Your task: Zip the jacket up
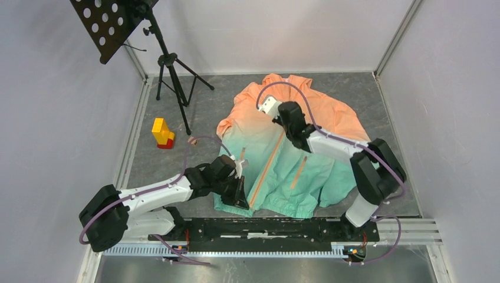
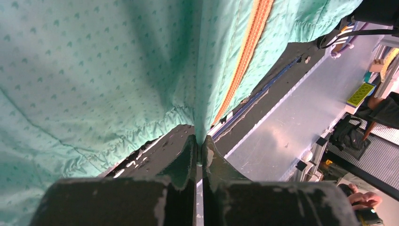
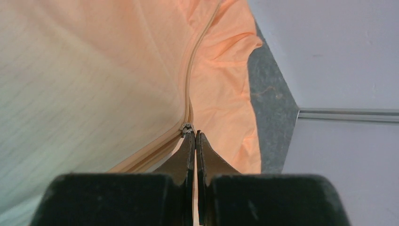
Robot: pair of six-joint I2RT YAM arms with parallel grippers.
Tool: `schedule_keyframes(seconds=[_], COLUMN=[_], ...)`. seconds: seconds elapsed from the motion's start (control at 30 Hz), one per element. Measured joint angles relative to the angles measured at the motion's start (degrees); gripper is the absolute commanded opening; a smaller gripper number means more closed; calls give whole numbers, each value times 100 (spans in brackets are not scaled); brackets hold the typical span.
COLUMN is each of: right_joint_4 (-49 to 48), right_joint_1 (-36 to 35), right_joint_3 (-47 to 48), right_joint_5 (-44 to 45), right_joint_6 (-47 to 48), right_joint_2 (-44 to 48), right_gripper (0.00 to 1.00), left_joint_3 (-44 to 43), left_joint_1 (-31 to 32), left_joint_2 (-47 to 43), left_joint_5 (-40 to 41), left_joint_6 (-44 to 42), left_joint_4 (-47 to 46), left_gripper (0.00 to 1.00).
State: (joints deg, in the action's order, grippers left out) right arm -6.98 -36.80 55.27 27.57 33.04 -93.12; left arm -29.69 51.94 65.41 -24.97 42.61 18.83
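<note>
The jacket (image 1: 295,153) lies flat on the grey table, peach-orange at the far end and teal at the near end. Its tan centre zipper (image 1: 265,171) runs down the middle. My left gripper (image 1: 240,197) is shut on the teal bottom hem (image 2: 201,127) just left of the zipper tape (image 2: 244,61). My right gripper (image 1: 287,131) is over the upper chest. In the right wrist view it (image 3: 195,134) is shut, with the metal zipper slider (image 3: 187,128) at its fingertips and a tan pull strip between the jaws. Above the slider the zipper (image 3: 197,52) runs on towards the collar.
A black tripod music stand (image 1: 171,65) stands at the far left. A yellow and red block (image 1: 162,132) sits left of the jacket. A black rail (image 1: 271,227) runs along the near edge. Walls enclose the table on three sides.
</note>
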Motion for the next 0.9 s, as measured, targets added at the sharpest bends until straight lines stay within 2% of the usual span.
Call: schedule_keyframes(seconds=[0.37,0.73,0.9], right_joint_4=[138,-155,-317], right_joint_1=[1108,2011,2065], right_joint_3=[2780,5469,6251], right_joint_5=[-17,-507,-964], right_joint_6=[874,1475,1659], right_joint_2=[-2367,-4610,-5351], right_gripper=[0,0,0], left_joint_3=[-46,-57,-304], left_joint_1=[28,28,4], left_joint_2=[-315,553,876], left_joint_5=[367,535,728], left_joint_6=[4,4,2], left_joint_4=[413,531,398], left_gripper=[2,2,2])
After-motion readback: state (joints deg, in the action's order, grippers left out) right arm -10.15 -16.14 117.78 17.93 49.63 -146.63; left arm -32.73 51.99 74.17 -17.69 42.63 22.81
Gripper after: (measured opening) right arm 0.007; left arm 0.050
